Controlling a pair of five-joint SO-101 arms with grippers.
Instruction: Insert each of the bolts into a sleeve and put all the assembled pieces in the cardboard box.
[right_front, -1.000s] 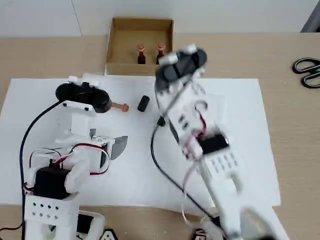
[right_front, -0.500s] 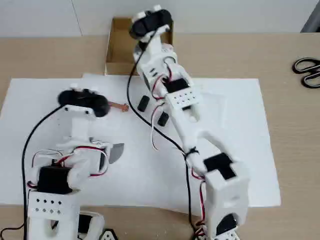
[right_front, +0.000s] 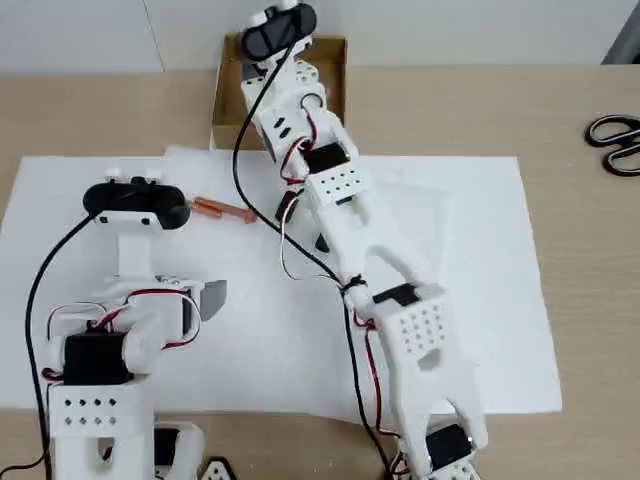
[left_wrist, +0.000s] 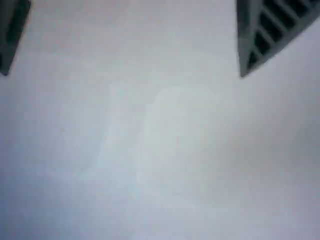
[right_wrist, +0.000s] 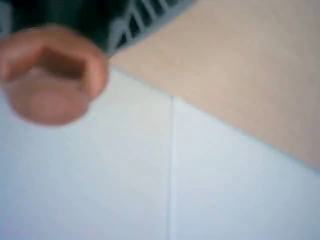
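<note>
The wooden counter (right_front: 80, 110) carries a white paper sheet (right_front: 480, 300). The cardboard box (right_front: 228, 120) stands at the far edge of the sheet. Scissors (right_front: 615, 135) lie well apart from both sets of jaws, at the side of the counter.

**Right arm (right_front: 335, 190).** The arm is stretched across the sheet, with the right jaws above the box. In the right wrist view, a copper piece (right_wrist: 50, 80) sits directly against the dark jaw. Judged state: the right jaws are pinching this piece. It is most likely a bolt, but whether it carries a sleeve cannot be told.

**Left arm (right_front: 135, 203).** The left jaws are spread wide and point down at bare paper, with nothing between them.

**Loose parts.**
- Two bolts lie flat on the sheet just beside the left jaws, on the side toward the right arm.
- One black sleeve (right_front: 287, 205) lies just past those bolts. It does not touch them and is partly under the right arm.
- A second small dark part (right_front: 322, 243) shows under the same arm. Whether it is a sleeve or a cable fitting cannot be told.

**Progress.** The right arm covers most of the box interior, so the number of pieces already delivered cannot be read. Assessment: one delivery is in hand and the task is not complete. Steps outstanding:
1. Release the copper piece into the box.
2. Insert each loose bolt into a sleeve.
3. Transfer those assemblies to the box.
</note>
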